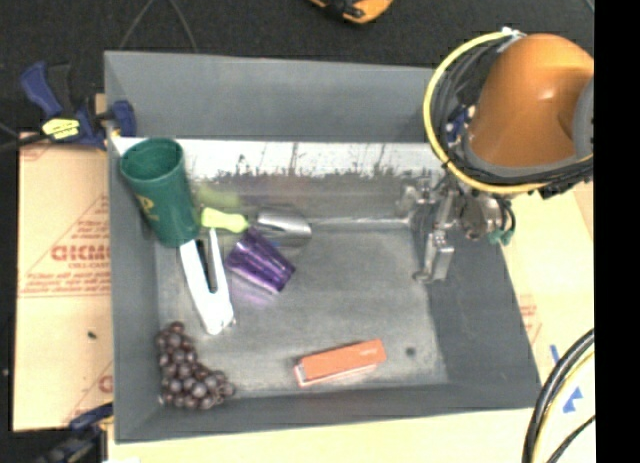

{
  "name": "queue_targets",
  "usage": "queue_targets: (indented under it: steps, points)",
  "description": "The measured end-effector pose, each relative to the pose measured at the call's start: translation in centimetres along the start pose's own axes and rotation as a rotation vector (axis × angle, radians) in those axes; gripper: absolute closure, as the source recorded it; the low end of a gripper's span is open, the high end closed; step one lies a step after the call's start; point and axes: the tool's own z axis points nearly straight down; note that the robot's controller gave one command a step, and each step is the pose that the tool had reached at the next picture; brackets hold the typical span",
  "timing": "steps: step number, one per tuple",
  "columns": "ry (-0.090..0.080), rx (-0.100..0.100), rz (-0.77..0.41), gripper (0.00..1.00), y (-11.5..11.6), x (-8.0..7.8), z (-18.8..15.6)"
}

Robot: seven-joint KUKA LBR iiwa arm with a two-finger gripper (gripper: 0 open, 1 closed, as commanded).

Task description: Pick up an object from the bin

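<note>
Grey bin [270, 91]: the end effector [433, 251] hangs at 3 o'clock; open or closed, I cannot tell. Nearest, an orange block [340, 362] lies at 6 o'clock; centre above it and straddle its narrow width.

Bin floor [360, 291] centre-right bare; green cup [158, 189], purple cup [260, 263], white tool [207, 286] crowd left side.

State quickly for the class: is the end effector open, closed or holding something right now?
End effector: cannot be told whether open or closed. It is over the right side of the bin.
</note>
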Motion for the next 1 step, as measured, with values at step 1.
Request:
queue_targets:
  steps: [1]
  points:
    - [0.009, -0.006, 0.020, 0.00, -2.55, 2.18, 9.72]
